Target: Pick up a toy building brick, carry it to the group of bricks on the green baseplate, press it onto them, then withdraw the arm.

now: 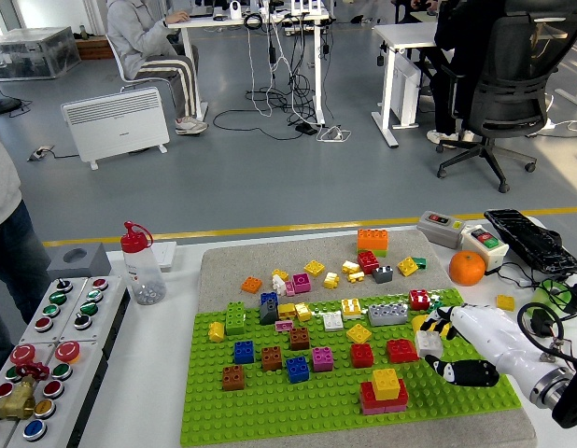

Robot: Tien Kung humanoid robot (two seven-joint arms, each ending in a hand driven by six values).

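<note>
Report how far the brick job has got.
Done: the right hand is shut on a light grey brick, lifted over the green baseplate. In hand: carrying it; it sits right of the stacked bricks, not over them. Left: reach the stack, press down, withdraw. The left arm is out of view.
</note>
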